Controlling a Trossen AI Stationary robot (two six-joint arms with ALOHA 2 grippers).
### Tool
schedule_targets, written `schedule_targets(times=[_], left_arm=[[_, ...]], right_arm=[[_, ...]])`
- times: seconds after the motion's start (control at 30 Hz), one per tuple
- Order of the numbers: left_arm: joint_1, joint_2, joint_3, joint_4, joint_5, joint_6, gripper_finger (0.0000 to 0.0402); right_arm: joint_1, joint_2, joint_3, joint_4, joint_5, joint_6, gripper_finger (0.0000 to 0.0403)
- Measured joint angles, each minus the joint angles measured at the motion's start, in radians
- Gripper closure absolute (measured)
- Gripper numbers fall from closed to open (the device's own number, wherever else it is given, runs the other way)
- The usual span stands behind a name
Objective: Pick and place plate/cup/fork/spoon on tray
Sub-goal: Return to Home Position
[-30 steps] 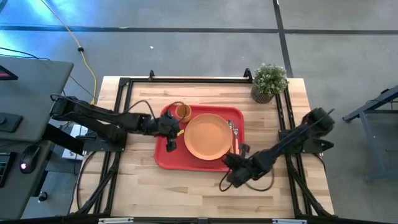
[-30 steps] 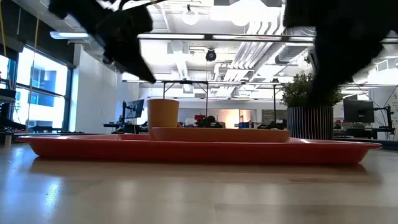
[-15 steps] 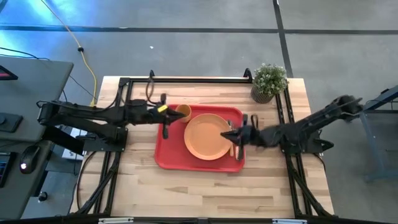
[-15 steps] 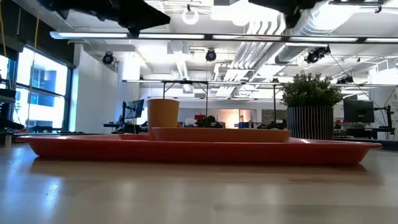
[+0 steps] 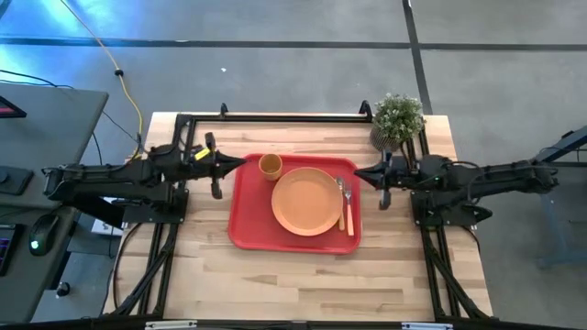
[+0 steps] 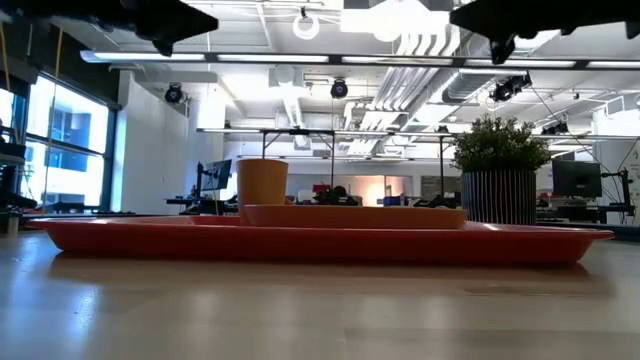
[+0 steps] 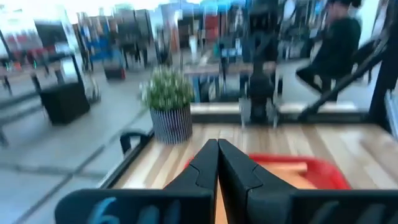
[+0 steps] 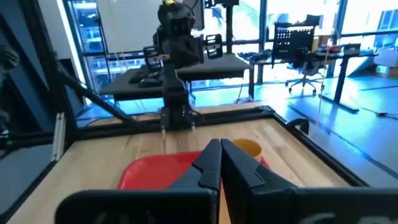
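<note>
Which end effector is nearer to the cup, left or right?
Left. The left end effector hangs just off the tray, beside the cup; the right end effector is off the opposite side.

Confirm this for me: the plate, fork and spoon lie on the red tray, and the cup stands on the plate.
Wrong in one respect: the cup does not stand on the plate. The high view shows it standing on the tray itself, beside the plate's rim. The rest of the statement holds.
</note>
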Motion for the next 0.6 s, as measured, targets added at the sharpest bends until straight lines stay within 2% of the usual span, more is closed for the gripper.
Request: schedule_targets(times=[0.1,0.17,0.3,0.6], left_arm=[[0.001,-0.056,-0.118,0.163,0.008,0.01,0.0401],[0.002,-0.093,-0.169,0.201,0.012,0.028,0.0401],[0.001,-0.181,-0.227,0.185,0.013,0.007,0.0401],[-0.004,-0.458,-0.337,0.083,0.041,-0.013,0.0401]], right_arm=[[0.017,-0.072,-0.033,-0.049,-0.001,0.023,0.0403],[0.029,-0.102,-0.076,-0.021,-0.011,0.029,0.0403],[0.039,-0.145,-0.179,0.077,-0.018,0.041,0.0403],[0.028,-0.326,-0.314,0.123,-0.021,0.047,0.0403]])
